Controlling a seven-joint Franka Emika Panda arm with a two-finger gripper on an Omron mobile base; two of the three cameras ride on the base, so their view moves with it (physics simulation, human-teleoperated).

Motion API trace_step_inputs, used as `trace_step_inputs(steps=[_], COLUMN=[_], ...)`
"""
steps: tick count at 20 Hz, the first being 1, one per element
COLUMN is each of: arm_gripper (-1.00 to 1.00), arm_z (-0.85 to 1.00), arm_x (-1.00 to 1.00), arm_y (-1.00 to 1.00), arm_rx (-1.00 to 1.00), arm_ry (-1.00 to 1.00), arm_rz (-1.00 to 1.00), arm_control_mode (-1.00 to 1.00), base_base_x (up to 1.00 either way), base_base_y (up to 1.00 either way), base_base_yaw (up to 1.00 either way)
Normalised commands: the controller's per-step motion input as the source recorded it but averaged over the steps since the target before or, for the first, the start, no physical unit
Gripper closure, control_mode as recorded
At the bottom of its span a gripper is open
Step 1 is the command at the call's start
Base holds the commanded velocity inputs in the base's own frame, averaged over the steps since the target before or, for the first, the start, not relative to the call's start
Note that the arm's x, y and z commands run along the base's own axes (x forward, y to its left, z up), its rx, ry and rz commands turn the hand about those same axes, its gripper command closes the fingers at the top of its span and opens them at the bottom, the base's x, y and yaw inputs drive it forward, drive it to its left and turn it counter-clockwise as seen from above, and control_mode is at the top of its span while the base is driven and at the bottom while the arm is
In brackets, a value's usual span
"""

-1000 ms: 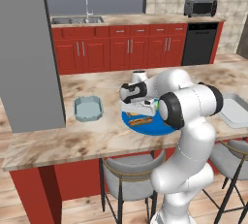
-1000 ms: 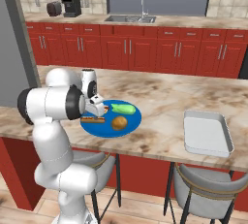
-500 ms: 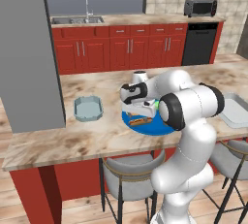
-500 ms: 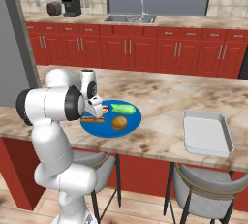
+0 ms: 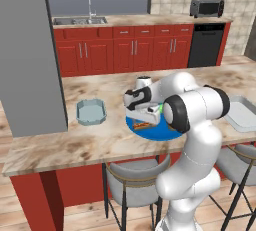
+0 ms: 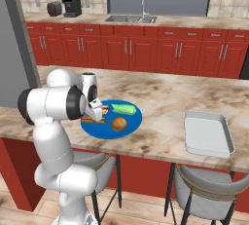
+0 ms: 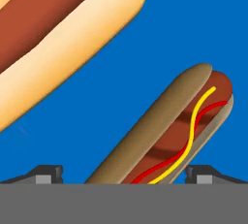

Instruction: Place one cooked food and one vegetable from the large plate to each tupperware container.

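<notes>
I have the hand (image 7: 124, 177) low over the plate (image 7: 145, 39), fingers apart, one tip showing at each lower corner of the hand view. Between them lies the hot dog (image 7: 169, 131), the one with yellow and red sauce lines. Its near end sits in the gap; its long axis runs away from the hand and slants to the right in that view, so it is not square to the finger line (a small wrist roll would likely align the closing direction across the bun). Nothing is clamped yet.

Beyond it a second hot dog (image 7: 58, 34) lies on the same plate. From the right base view, a green vegetable (image 6: 123, 108) and a brown round food (image 6: 118, 124) also rest there. The small tub (image 5: 91, 111) stands left on the counter (image 5: 60, 145); the tray (image 6: 208, 133) lies well apart to the right.
</notes>
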Motion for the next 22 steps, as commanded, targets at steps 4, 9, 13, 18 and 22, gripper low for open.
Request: trace_step_inputs(steps=[4, 9, 13, 18, 22], arm_gripper=[-1.00, -1.00, 1.00, 1.00, 1.00], arm_z=[-0.08, -0.01, -0.02, 0.00, 0.33], arm_x=[0.00, 0.00, 0.00, -0.01, -0.28], arm_y=[0.00, 0.00, 0.00, 0.00, 0.09], arm_rx=[0.00, 0.00, 0.00, 0.00, 0.00], arm_ry=[0.00, 0.00, 0.00, 0.00, -0.08], arm_rz=[0.00, 0.00, -0.01, -0.01, 0.04], arm_control_mode=[-1.00, -1.00, -1.00, -1.00, -1.00], base_base_x=[0.00, 0.00, 0.00, 0.00, 0.00], base_base_y=[0.00, 0.00, 0.00, 0.00, 0.00], base_base_yaw=[0.00, 0.00, 0.00, 0.00, 0.00])
